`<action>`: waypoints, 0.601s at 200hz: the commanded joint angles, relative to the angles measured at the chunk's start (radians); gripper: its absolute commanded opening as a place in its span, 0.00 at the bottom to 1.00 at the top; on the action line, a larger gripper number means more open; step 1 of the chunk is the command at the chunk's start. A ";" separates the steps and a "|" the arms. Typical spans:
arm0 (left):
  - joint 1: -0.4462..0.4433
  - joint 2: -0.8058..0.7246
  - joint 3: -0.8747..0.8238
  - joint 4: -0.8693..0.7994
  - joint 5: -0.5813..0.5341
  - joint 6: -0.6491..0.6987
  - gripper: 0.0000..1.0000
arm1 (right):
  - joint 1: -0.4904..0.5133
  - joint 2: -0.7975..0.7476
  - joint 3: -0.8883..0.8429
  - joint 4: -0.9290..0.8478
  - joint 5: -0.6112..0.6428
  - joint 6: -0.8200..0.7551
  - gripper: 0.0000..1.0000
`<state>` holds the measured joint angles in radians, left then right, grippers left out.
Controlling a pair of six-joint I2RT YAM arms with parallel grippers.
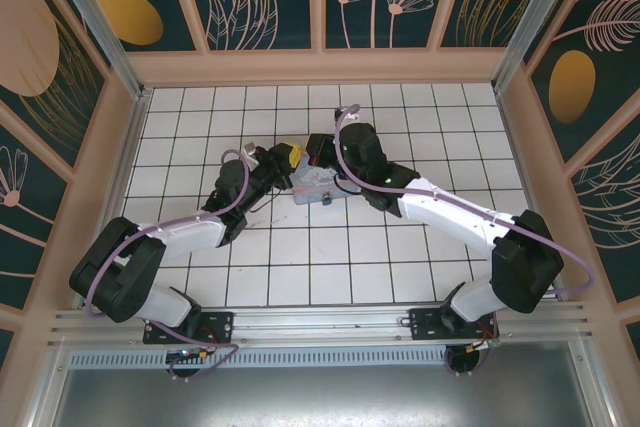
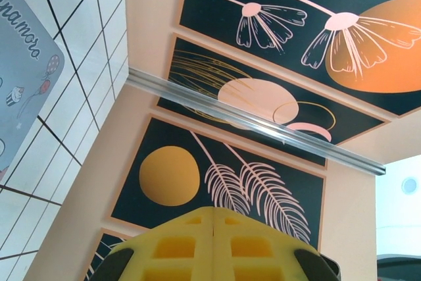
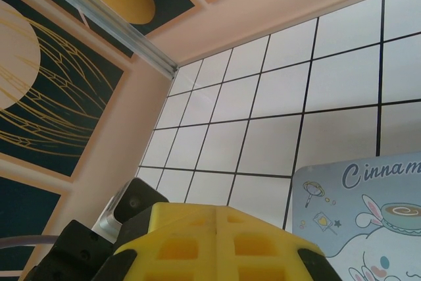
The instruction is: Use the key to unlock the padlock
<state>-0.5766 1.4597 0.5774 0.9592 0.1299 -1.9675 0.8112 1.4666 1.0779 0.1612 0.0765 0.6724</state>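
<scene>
Yellow fingers (image 2: 172, 247) of the left gripper (image 2: 214, 228) are pressed flat together along one thin seam, and in the right wrist view the yellow fingers (image 3: 176, 248) of the right gripper (image 3: 217, 223) are closed in the same way. Whether something thin is pinched inside either pair cannot be told. From above, the two arms reach toward the middle of the white tiled table (image 1: 400, 267), and their grippers meet over a pastel blue box (image 1: 310, 185) with cartoon print. The left gripper is just beside the box's far left corner, and the right gripper is close beside the left one, at the box's far edge. At the near edge of the box there is a tiny bluish piece that seems to be the padlock (image 1: 328, 199), but it is too small to be sure. The key cannot be made out at this size. In the left wrist view the box is at the left edge, and in the right wrist view its printed lid lies at the lower right, beside the fingers.
</scene>
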 commanded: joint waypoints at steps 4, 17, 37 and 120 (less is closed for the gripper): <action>-0.007 0.005 -0.009 -0.005 -0.008 0.024 0.00 | -0.006 -0.018 0.026 0.029 -0.010 0.011 0.00; -0.007 0.002 0.001 -0.028 -0.009 0.062 0.00 | -0.007 -0.031 0.016 0.023 0.002 0.012 0.04; -0.006 -0.004 0.034 -0.097 -0.004 0.169 0.00 | -0.011 -0.084 -0.031 0.000 0.036 0.015 0.32; -0.007 0.005 0.264 -0.451 0.073 0.897 0.00 | -0.178 -0.443 -0.403 0.035 -0.142 0.047 0.54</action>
<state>-0.5766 1.4597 0.7708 0.6327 0.1528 -1.3891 0.6815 1.0832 0.7483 0.1333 0.0628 0.7124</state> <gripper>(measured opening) 0.068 0.541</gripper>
